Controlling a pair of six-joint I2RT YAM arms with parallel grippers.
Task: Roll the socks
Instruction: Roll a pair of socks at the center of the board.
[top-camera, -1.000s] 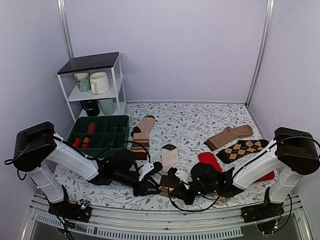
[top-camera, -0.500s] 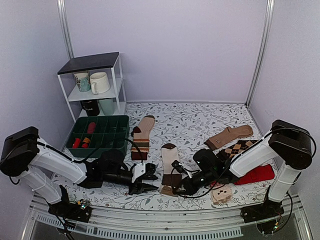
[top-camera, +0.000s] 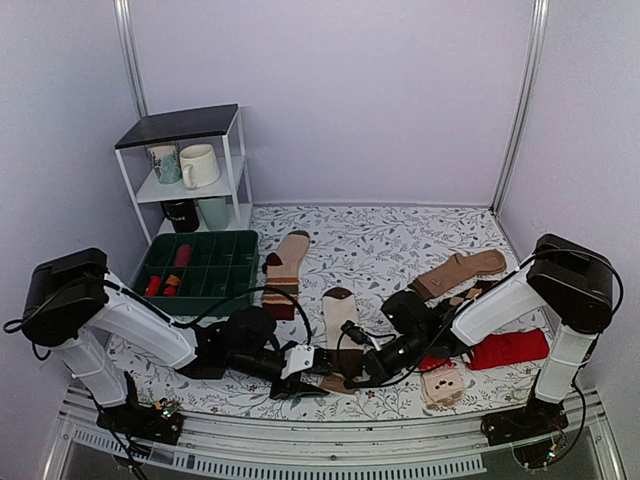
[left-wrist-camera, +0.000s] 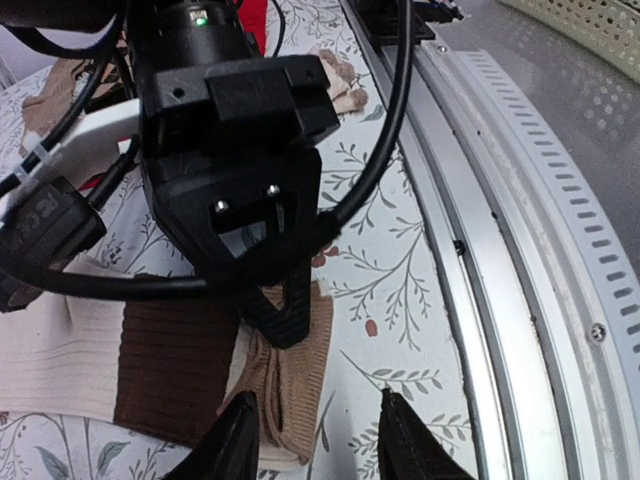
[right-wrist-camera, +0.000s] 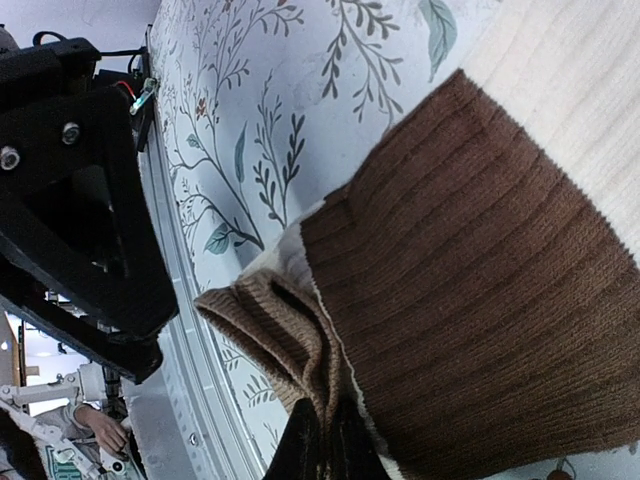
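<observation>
A cream-white sock with a dark brown toe lies near the table's front middle. Its wide dark brown band and tan-brown cuff point to the near edge. My right gripper is shut on a pinched fold of the tan cuff, beside the brown band, as the right wrist view shows. My left gripper is open and empty; its fingertips straddle the cuff's edge just above the cloth, facing the right gripper.
A green compartment tray and a white rack with mugs stand at back left. A striped tan sock, a tan sock, an argyle sock and red socks lie around. A metal rail runs along the near edge.
My left gripper has moved right, up to the sock's cuff. My right gripper has stayed shut at the cuff and hardly moved.
</observation>
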